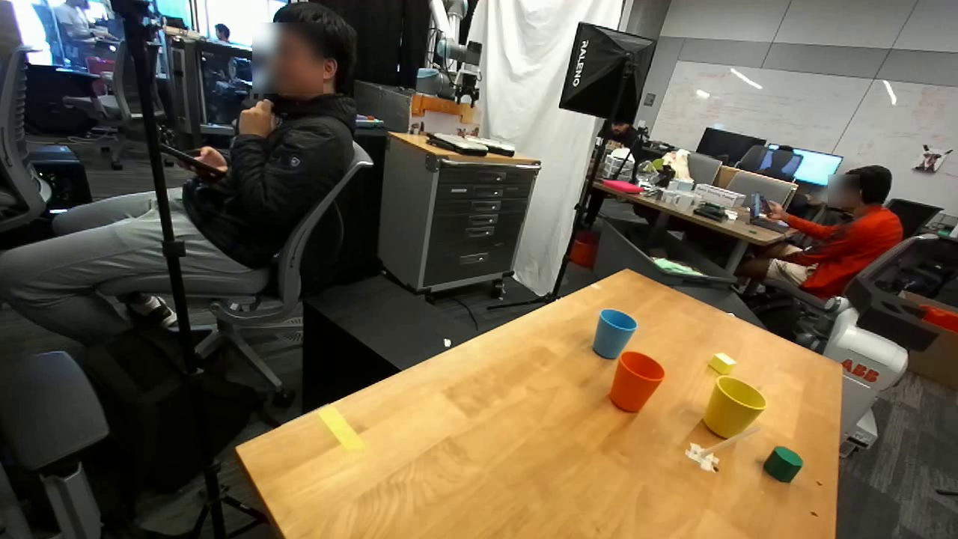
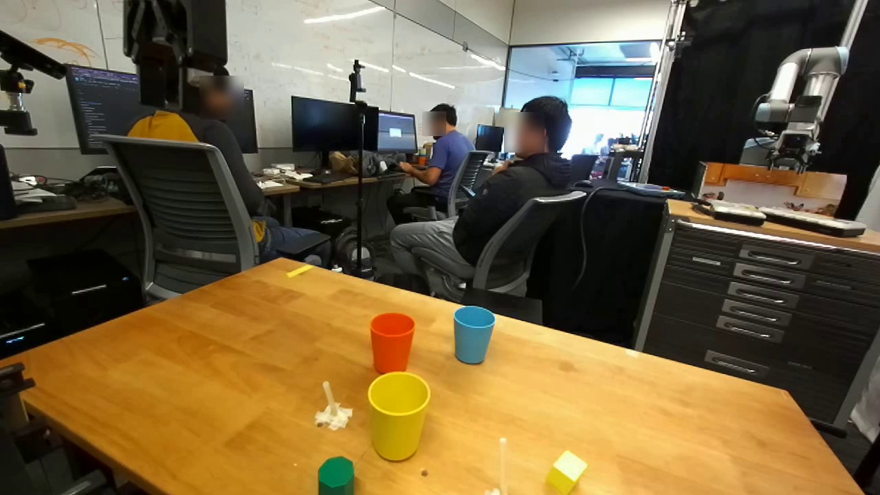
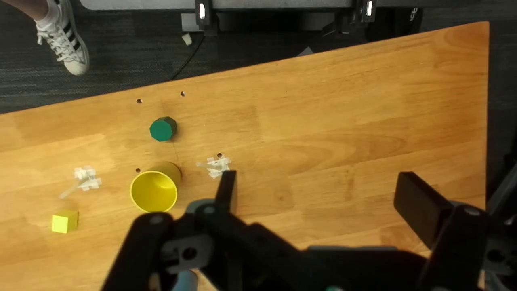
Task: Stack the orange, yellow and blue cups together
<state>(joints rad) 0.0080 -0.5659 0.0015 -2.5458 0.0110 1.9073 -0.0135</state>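
The orange cup [image 1: 636,383], the blue cup [image 1: 614,335] and the yellow cup [image 1: 733,408] stand upright and apart on the wooden table. All three also show in an exterior view: orange [image 2: 392,344], blue [image 2: 473,337], yellow [image 2: 397,419]. In the wrist view the yellow cup [image 3: 155,190] is left of my gripper [image 3: 317,178]. A sliver of the blue cup [image 3: 186,281] shows below; the orange cup is hidden there. My gripper is open, with bare table between its fingers. It also hangs high at the upper left in an exterior view [image 2: 175,93].
A green block [image 1: 783,464] and a yellow block [image 1: 722,364] lie on the table [image 3: 363,101] near the yellow cup. Thin sticks taped to the table stand near it [image 2: 330,399] [image 2: 502,464]. Yellow tape [image 1: 341,428] marks a far corner. People sit beyond the table.
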